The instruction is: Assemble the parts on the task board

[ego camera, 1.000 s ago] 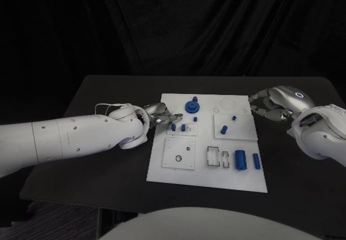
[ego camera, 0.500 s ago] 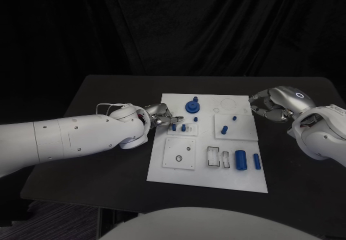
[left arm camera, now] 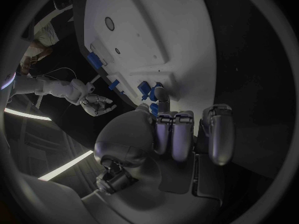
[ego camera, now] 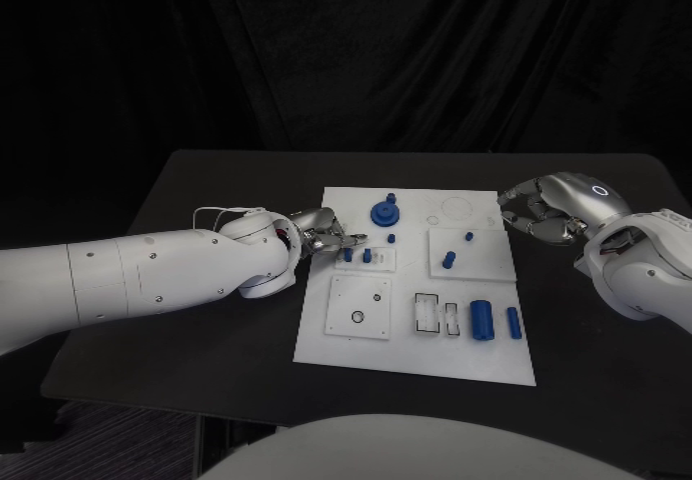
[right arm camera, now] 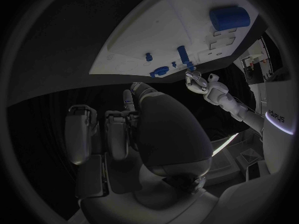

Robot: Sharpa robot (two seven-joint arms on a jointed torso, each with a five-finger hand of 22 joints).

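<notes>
Where the black surface [ego camera: 216, 330] fills the middle of the head view against a dark curtain, the white task board [ego camera: 418, 345] lies just right of centre. On the board, a round blue part [ego camera: 384, 213] stands near the top edge, small blue pegs [ego camera: 356, 255] stand left of centre, two more parts [ego camera: 449, 259] sit on the raised panel to the right, and two blue cylinders [ego camera: 490, 321] lie at the lower right.

The left robot hand [ego camera: 323, 236] sits at the board's left edge, its fingertips [left arm camera: 159, 94] drawn narrowly together right beside the small blue pegs; the left wrist view shows one fingertip touching or almost touching a peg, though I cannot tell whether anything is gripped. The right robot hand [ego camera: 545, 212] hovers at the board's upper right corner, its fingers [right arm camera: 118, 134] curled in with nothing in them.

Against the earlier frames, the left robot hand's fingertips have eased slightly toward the pegs, while the right robot hand and the parts have stayed put.
</notes>
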